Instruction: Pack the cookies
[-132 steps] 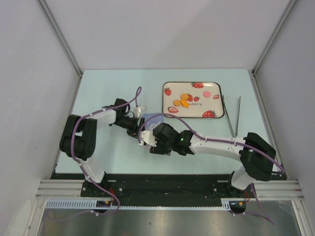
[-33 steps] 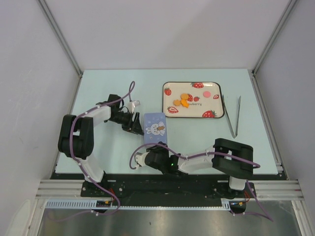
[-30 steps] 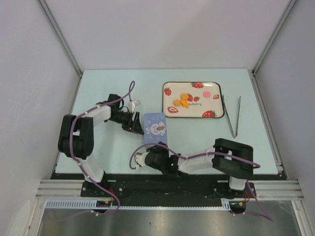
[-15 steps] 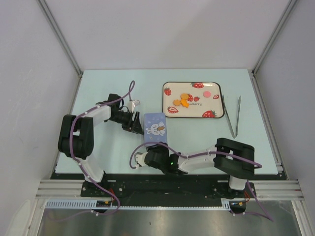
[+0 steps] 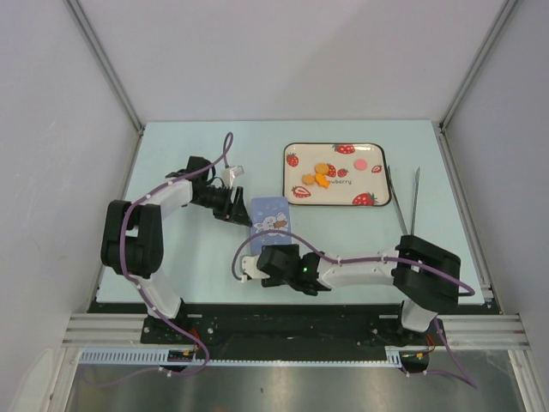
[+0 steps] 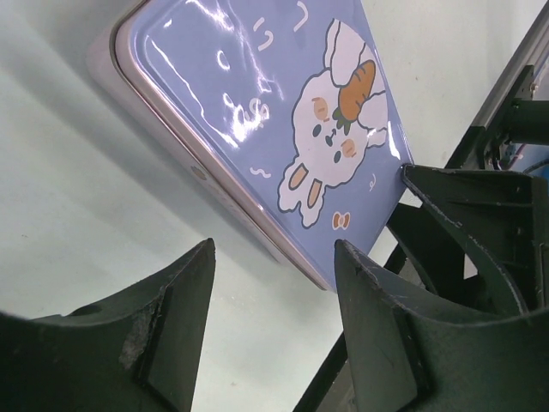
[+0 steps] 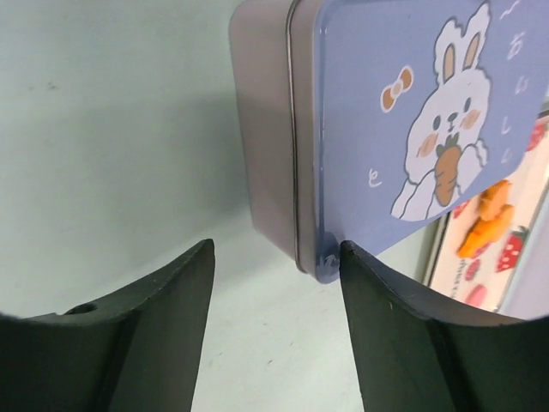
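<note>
Several orange-yellow cookies (image 5: 319,175) lie in a cluster on the strawberry-print tray (image 5: 375,176) at the back right; they also show in the right wrist view (image 7: 483,215). A closed blue tin with a rabbit lid (image 5: 268,217) lies flat on the table left of the tray. My left gripper (image 5: 235,209) is open and empty just left of the tin (image 6: 257,103). My right gripper (image 5: 268,255) is open and empty just in front of the tin's near end (image 7: 386,112), one fingertip touching it. In the wrist views the left gripper (image 6: 274,249) and the right gripper (image 7: 276,249) hold nothing.
Metal tongs (image 5: 407,202) lie on the table right of the tray. A pink disc (image 5: 361,163) sits on the tray. The right gripper's dark frame (image 6: 480,232) shows beyond the tin in the left wrist view. Grey walls enclose the table on three sides.
The right arm had drawn back from the tin to the near edge; in the last half second its gripper has come forward toward the tin's near end. The left gripper edged slightly back.
</note>
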Available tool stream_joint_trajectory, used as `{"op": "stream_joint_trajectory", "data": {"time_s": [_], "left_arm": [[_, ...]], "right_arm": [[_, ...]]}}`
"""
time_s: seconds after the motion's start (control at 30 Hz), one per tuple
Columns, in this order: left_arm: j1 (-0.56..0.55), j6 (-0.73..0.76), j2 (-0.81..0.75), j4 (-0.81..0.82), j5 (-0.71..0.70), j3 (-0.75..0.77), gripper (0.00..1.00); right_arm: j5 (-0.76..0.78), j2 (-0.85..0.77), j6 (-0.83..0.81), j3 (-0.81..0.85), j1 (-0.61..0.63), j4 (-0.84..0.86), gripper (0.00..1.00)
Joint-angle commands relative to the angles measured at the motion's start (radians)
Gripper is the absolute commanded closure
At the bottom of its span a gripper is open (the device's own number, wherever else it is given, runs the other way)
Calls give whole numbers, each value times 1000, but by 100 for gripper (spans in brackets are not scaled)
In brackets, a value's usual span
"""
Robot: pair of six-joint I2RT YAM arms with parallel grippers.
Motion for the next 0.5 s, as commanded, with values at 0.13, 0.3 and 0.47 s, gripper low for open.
{"op": "stream_joint_trajectory", "data": {"time_s": [0.13, 0.3, 0.47], "left_arm": [[8, -5, -35, 10, 48, 57, 37], [8, -28, -32, 19, 51, 94, 38], [8, -53, -18, 39, 34, 118, 37]], "right_arm": [[-191, -143, 120, 113, -85, -192, 33], [-268, -215, 171, 179, -174, -235, 32], [-406, -216, 288, 247, -378, -251, 30]]}}
